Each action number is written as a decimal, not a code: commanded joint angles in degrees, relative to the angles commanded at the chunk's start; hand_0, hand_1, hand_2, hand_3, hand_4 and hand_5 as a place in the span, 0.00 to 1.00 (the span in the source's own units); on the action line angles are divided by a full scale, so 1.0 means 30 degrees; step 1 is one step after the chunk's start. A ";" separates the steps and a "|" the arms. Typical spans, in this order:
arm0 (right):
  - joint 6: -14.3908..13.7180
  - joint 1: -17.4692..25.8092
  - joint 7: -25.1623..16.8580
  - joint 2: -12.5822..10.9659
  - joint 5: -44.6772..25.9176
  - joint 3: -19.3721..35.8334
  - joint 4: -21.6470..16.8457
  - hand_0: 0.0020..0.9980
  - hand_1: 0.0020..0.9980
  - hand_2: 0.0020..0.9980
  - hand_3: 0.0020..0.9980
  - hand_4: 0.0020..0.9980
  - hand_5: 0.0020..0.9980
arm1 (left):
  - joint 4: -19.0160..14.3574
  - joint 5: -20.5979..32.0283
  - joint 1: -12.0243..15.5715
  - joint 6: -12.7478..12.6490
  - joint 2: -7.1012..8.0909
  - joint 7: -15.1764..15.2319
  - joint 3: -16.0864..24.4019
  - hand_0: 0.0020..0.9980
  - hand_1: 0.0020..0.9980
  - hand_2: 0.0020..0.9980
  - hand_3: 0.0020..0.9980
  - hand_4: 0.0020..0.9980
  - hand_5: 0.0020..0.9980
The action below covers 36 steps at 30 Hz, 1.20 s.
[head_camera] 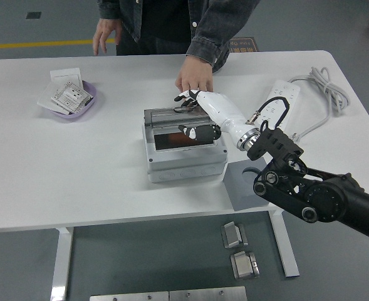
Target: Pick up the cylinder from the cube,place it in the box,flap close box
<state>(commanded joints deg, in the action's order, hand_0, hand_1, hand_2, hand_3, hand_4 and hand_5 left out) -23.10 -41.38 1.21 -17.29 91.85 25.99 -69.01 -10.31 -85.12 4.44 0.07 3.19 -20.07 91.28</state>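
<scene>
From my remote station I judge the flap-closing step to be in hand. The grey box point(185, 147) sits at the centre of the worktop point(65, 169), and its clear lid point(179, 128) lies tilted low over the opening, hinged along the far edge and not yet seated flat, so far as I can tell. My right hand point(193, 113) reaches in from the lower right of the frame and rests on the lid's right portion, dark fingers point(185, 96) spread over the far edge and the thumb low against the pane; it grips nothing, the digits being apart and pressing. A reddish-orange item, presumably the cylinder point(183, 138), shows through the pane inside the box. The grey cube point(245, 183) stands just right of the box, nearer the frame's bottom, with nothing on top. A person at the top of the frame rests one hand point(194, 78) on the worktop just behind the box; the other hand point(105, 32) hangs off the far edge at upper left. My left arm is out of view. The next move calls for a steady downward press along the lid's front edge until it seats, without sliding the box.
</scene>
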 joint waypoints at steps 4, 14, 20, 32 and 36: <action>-0.0129 0.0521 0.0061 -0.0509 0.0014 0.0000 -0.0960 0.69 0.62 0.65 0.74 0.76 0.11 | 0.0000 0.0028 0.0023 -0.0007 -0.0002 0.0009 0.0014 0.64 0.64 0.52 0.62 0.67 0.32; -0.0342 0.1711 0.0107 -0.1218 -0.0140 0.0195 -0.2092 0.68 0.62 0.65 0.74 0.77 0.13 | 0.0000 0.0139 0.0103 -0.0020 -0.0025 0.0031 -0.0008 0.64 0.64 0.52 0.61 0.67 0.32; -0.0505 0.2416 -0.0001 -0.1173 -0.0210 0.0502 -0.2279 0.68 0.62 0.65 0.74 0.77 0.13 | 0.0000 0.0206 0.0097 -0.0025 -0.0054 0.0063 -0.0035 0.64 0.64 0.52 0.61 0.67 0.32; -0.0513 0.3191 0.0404 -0.1475 0.0808 0.1570 -0.3215 0.67 0.61 0.65 0.73 0.77 0.14 | 0.0000 0.0241 0.0140 -0.0023 -0.0070 0.0014 -0.0012 0.64 0.64 0.52 0.61 0.67 0.31; -0.0550 0.3782 0.0502 -0.1790 0.1164 0.2475 -0.3768 0.67 0.61 0.65 0.73 0.76 0.15 | 0.0000 0.0292 0.0163 -0.0021 -0.0082 0.0022 -0.0050 0.64 0.64 0.52 0.61 0.67 0.31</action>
<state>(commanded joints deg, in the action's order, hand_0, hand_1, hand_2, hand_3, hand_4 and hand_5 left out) -24.75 -30.03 2.72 -22.66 95.34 33.42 -80.31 -10.31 -84.24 4.93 0.01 2.95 -20.00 91.13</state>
